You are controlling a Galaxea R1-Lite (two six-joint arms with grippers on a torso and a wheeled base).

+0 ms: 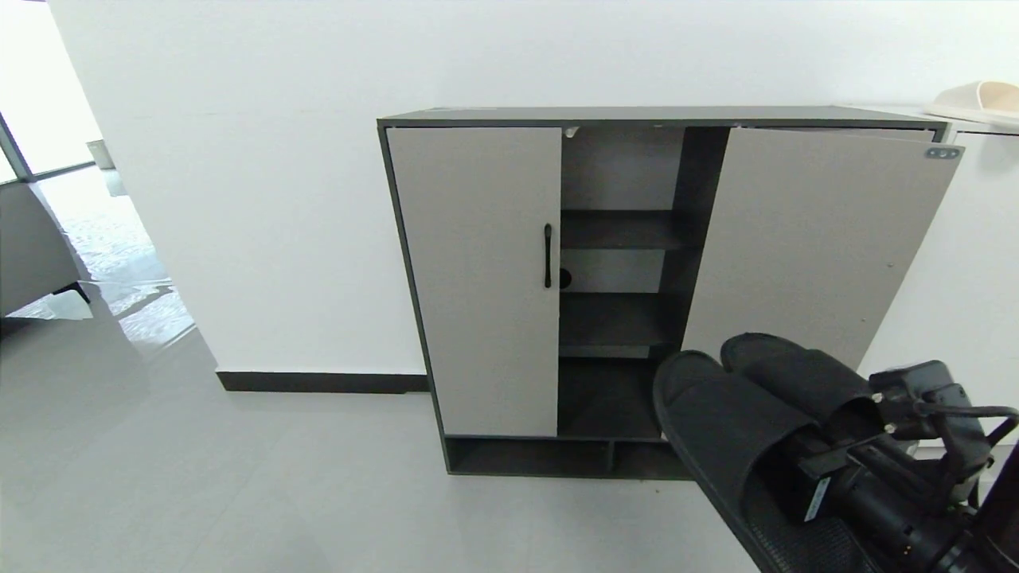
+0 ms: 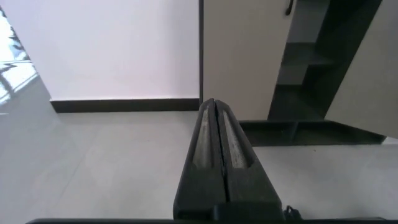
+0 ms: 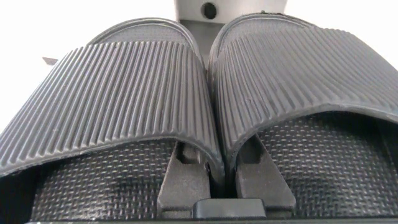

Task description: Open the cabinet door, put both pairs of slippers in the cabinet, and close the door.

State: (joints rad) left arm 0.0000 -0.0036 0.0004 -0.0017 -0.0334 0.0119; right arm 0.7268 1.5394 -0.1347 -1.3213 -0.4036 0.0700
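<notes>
The black slippers (image 1: 748, 406) – clenched in the right end effector (image 3: 214, 177) – are best steered past the open door (image 1: 812, 239) onto a shelf (image 1: 613, 322).

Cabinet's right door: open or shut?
Open: the right door is swung outward, baring the dark shelves behind; the left door is shut.

A glossy grey tiled floor (image 1: 239, 477) carries a tall dark-framed wooden cabinet (image 1: 474, 278), which stands directly on it with its back to the white wall. Its pale grey left door is shut and the matching right door (image 1: 812, 239) stands swung open. Behind the opening are dark flat shelves (image 1: 617, 231) one above another, with low open compartments (image 1: 525, 458) at the base. Beside the cabinet's top, a white ledge (image 1: 975, 126) bears a beige slide slipper (image 1: 983, 99).
</notes>
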